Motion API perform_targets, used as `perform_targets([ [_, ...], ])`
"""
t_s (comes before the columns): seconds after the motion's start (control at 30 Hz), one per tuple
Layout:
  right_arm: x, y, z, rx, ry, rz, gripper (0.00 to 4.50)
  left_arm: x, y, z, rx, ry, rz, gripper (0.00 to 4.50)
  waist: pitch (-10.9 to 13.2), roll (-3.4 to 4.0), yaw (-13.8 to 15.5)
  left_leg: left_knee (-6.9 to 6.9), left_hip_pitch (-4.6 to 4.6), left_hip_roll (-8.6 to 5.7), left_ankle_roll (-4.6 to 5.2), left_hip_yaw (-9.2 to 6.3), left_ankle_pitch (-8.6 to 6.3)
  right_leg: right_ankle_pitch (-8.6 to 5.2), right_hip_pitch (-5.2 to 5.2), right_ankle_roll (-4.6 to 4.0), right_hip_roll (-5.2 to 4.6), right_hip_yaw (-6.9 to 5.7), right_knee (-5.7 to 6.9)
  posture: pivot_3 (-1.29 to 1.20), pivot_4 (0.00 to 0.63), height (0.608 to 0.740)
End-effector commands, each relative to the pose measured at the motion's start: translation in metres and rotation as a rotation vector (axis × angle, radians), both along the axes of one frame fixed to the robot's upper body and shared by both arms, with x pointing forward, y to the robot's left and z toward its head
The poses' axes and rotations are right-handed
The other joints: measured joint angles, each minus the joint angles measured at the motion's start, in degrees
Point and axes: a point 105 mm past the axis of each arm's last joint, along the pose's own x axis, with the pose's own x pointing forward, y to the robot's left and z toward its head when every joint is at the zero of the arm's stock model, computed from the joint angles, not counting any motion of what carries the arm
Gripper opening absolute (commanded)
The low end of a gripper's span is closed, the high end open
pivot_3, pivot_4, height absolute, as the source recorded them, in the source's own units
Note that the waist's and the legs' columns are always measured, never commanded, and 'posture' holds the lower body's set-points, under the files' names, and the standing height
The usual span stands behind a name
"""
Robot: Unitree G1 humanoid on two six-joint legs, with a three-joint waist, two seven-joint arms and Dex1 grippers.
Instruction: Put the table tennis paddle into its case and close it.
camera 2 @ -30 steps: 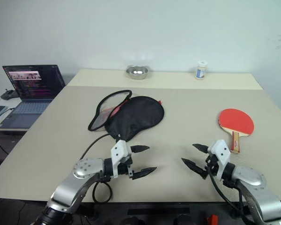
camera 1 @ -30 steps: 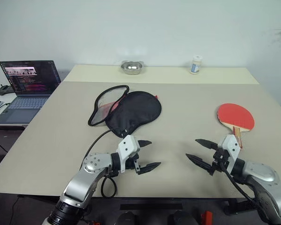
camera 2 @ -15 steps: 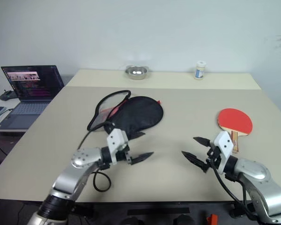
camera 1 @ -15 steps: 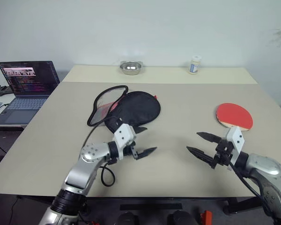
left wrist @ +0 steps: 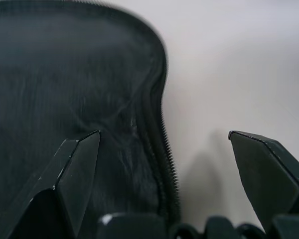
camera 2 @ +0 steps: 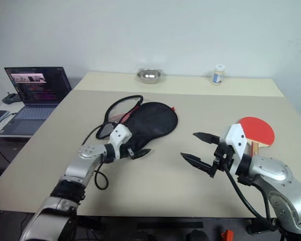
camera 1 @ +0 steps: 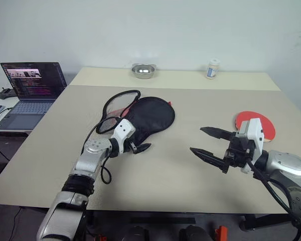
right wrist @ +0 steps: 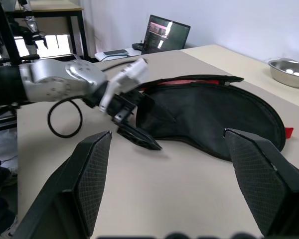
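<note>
Our left gripper (camera 1: 139, 144) straddles the case (camera 1: 149, 116) edge, fingers apart; our right gripper (camera 1: 206, 144) hangs spread above the table (camera 1: 190, 100).

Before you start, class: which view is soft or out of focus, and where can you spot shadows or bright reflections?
Left wrist view: the case is soft and smeared, the left claw's fingers casting a faint shadow on the table. Right wrist view: claw fingers blurred, steel bowl glinting. Head views: sharp, laptop screen glowing.

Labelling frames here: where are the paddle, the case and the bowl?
paddle (camera 2: 261, 129), right eye view, red face
case (camera 1: 153, 114), left eye view, black side
bowl (camera 1: 143, 71), left eye view, rim
</note>
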Motion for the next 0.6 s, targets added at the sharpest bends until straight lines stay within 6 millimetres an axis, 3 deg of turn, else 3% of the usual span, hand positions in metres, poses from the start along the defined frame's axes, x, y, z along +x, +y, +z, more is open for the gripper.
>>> perform_targets([
  [0.03, -0.004, 0.0, 0.013, 0.001, -0.062, -0.003, 3.91, 0.009, -0.006, 0.003, 0.036, -0.022, -0.04, 4.5, 0.0, 0.0, 0.0, 0.0, 0.0, 0.0, 0.0, 0.0, 0.0, 0.0, 0.0, 0.0, 0.0, 0.0, 0.01, 0.0, 0.15, 0.74],
  [0.2, -0.003, -0.001, 0.013, 0.01, -0.069, -0.023, 3.91, 0.008, 0.002, -0.01, 0.078, 0.021, -0.05, 4.5, 0.0, -0.02, -0.2, 0.02, 0.01, 0.0, 0.0, 0.0, 0.0, 0.01, 0.02, 0.01, 0.0, 0.01, 0.03, 0.0, 0.15, 0.74],
  [0.3, -0.002, -0.002, 0.014, 0.013, -0.072, -0.032, 3.96, 0.003, 0.007, -0.015, 0.095, 0.041, -0.071, 3.91, 0.0, -0.04, -0.2, 0.02, 0.02, 0.02, 0.0, 0.0, 0.0, 0.01, 0.01, 0.0, 0.0, 0.01, 0.04, 0.0, 0.15, 0.74],
  [0.6, 0.002, -0.005, 0.019, 0.031, -0.095, -0.045, 3.96, -0.004, 0.014, -0.014, 0.078, 0.075, -0.072, 0.69, 0.0, -0.05, -0.5, 0.02, 0.15, 0.06, 0.0, 0.02, 0.01, 0.0, 0.03, -0.01, 0.02, 0.05, 0.19, 0.0, 0.15, 0.74],
])
